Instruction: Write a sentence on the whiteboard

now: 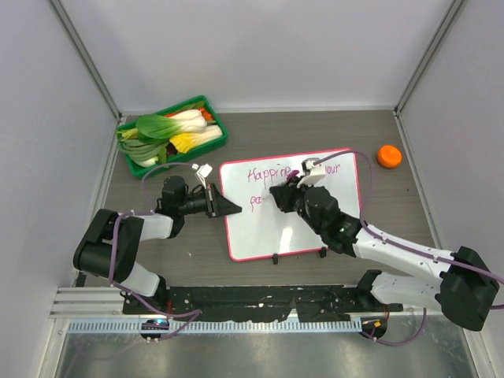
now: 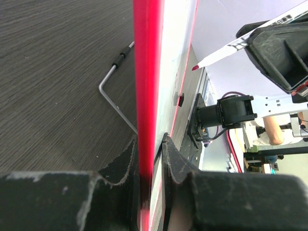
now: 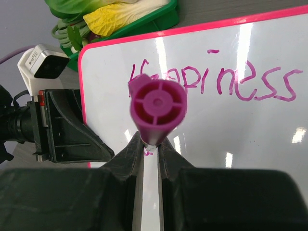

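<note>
whiteboard (image 1: 291, 228) lies mid-table (image 1: 394, 213), gripped at one edge.
left gripper (image 1: 228, 206) reaches in level, jaws narrow, clamped on the board's pink left edge; bare tabletop borders its left side. right gripper (image 1: 279, 194) leans over the board, jaws pinching a purple marker (image 3: 158, 108) below the sentence (image 3: 231, 82); the arm hides its middle.

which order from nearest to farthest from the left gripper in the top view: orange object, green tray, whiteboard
1. whiteboard: centre; the left gripper clamps its left edge.
2. green tray: far left corner, beyond the gripper.
3. orange object: far right, past the board.
</note>
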Controlling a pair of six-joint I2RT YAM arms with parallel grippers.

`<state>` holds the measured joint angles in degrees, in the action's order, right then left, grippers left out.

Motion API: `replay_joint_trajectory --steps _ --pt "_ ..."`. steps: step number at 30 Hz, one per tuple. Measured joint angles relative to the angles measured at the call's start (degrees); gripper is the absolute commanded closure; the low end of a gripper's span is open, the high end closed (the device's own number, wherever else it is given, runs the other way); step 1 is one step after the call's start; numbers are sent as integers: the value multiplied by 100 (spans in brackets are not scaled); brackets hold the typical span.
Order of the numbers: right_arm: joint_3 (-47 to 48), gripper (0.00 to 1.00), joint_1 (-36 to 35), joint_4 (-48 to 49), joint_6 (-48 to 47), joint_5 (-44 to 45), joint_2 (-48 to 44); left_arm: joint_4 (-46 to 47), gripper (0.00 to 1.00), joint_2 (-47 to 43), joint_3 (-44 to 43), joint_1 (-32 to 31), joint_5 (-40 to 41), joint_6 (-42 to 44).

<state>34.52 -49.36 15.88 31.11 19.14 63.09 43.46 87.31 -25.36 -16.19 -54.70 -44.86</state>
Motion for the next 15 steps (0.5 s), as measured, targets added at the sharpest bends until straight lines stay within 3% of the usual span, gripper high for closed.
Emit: replay_joint_trajectory --steps 15 --pt "260 99 44 -11 -101 46 260 -4 100 -7 0 0 0 7"
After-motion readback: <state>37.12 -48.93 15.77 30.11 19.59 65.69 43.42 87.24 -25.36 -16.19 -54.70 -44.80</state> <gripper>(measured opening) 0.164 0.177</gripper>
